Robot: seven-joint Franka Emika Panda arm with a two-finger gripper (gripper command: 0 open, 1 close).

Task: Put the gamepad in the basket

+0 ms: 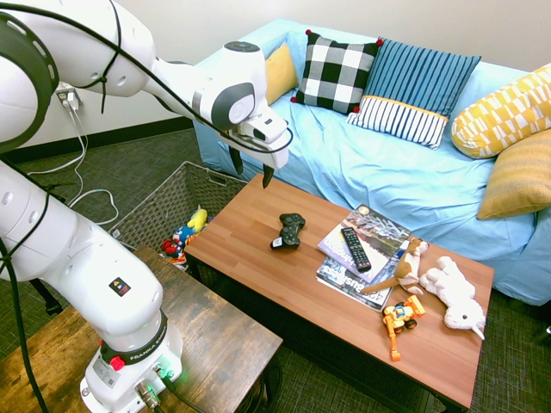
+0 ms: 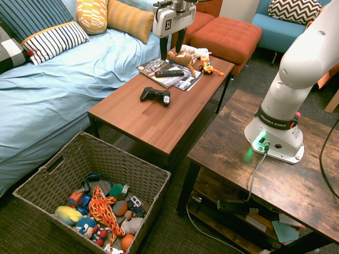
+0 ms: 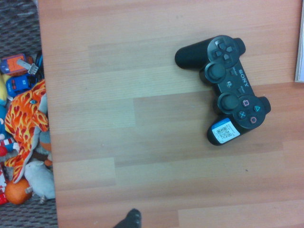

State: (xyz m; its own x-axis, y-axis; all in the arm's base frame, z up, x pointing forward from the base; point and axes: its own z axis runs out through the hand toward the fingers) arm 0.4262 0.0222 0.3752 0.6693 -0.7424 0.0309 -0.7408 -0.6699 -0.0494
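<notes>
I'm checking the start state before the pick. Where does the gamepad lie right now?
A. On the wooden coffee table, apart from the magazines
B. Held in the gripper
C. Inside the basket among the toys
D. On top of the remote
A: the gamepad rests on the bare coffee table, short of the magazines, while the gripper hangs open above and the basket holds only toys.

The gripper (image 1: 251, 169) hangs open above the bench (image 1: 258, 258), apart from the gamepad (image 1: 289, 231); the basket (image 1: 164, 205) stands beside it.
</notes>
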